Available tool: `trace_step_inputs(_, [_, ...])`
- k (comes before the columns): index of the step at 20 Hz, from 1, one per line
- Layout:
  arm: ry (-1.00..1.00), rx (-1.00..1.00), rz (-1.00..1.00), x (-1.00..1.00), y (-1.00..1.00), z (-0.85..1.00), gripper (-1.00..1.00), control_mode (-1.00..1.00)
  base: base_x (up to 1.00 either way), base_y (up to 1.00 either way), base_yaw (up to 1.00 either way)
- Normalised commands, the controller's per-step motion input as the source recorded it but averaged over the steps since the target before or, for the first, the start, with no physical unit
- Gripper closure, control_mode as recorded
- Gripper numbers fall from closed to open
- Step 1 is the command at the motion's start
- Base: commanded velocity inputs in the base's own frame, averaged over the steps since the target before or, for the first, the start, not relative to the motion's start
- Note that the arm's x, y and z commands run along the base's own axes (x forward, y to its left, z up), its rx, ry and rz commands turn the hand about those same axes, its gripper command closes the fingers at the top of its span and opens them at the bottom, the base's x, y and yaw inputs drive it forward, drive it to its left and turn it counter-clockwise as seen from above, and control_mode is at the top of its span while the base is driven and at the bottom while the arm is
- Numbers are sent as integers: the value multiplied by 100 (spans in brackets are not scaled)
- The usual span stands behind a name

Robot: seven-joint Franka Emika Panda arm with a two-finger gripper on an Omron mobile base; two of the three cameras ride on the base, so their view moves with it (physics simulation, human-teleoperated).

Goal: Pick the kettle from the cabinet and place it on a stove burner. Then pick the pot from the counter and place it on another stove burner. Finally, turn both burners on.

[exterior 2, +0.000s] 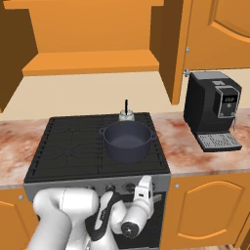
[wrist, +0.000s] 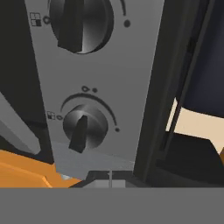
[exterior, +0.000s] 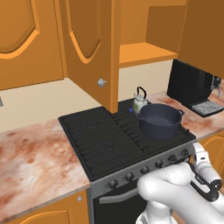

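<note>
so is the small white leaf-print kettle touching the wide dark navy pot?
Cannot tell. In the left base view the kettle sits right behind the pot, whose rim overlaps it; no gap or contact shows.

Pot (exterior: 160, 121) on burners (exterior: 105, 138), kettle (exterior: 140, 101) behind.

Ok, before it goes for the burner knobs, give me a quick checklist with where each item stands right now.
1. kettle on a rear stove burner: ok.
2. pot on the front burner, apart from the kettle's: ok.
3. gripper shut, close in front of the knobs: ok.
4. nearest knob lined up with the fingertips: not yet, off to their side.
5. That knob matching an occupied burner: cannot tell.
6. Burners lit: cannot tell, no flame visible.
</note>
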Motion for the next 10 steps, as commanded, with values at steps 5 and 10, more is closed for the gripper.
trace_step_inputs(5, [0, -14, 0, -15, 0, 8, 100, -100, 0, 0, 0])
trace_step_inputs(10, [0, -12, 0, -17, 4, 0, 100, -100, 0, 0, 0])
